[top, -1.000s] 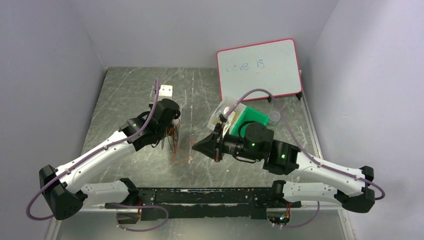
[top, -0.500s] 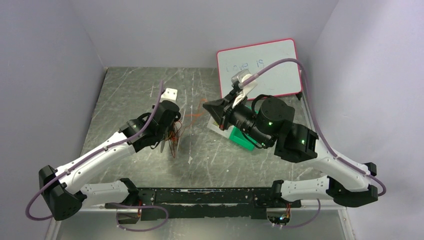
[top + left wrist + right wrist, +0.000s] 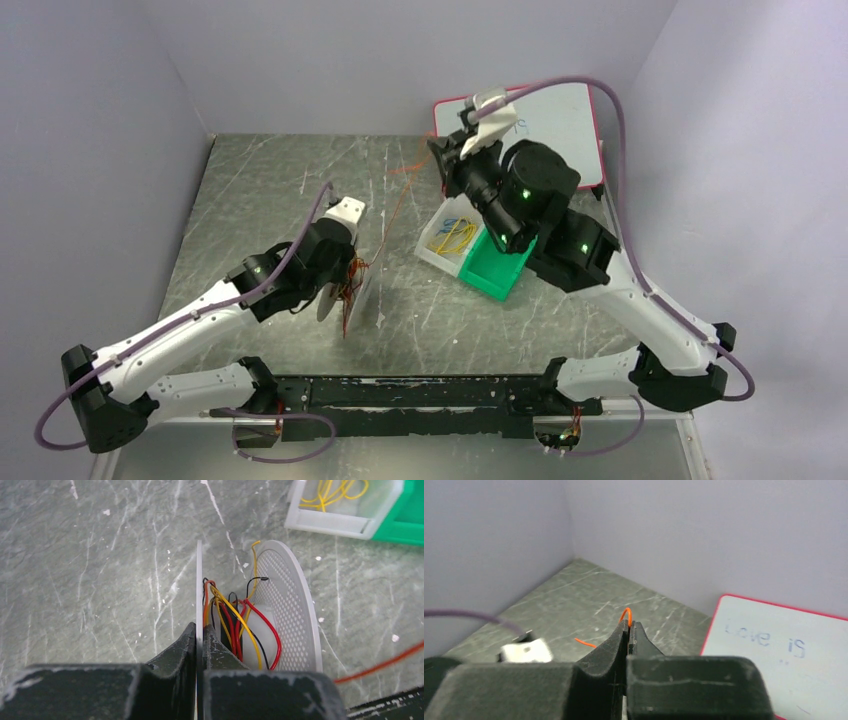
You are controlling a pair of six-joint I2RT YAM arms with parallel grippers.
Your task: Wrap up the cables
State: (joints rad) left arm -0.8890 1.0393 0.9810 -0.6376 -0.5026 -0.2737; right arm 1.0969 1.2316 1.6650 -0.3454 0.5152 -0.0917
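The left gripper (image 3: 199, 631) is pressed together on the thin near flange of the spool (image 3: 292, 605), which stands on edge over the desk (image 3: 100, 555). Red, yellow and black wires (image 3: 235, 625) sit round its core, just beyond the fingertips. The right gripper (image 3: 628, 626), raised well apart from the left, pinches the orange cable (image 3: 625, 612). The cable runs from its tips down to the spool.
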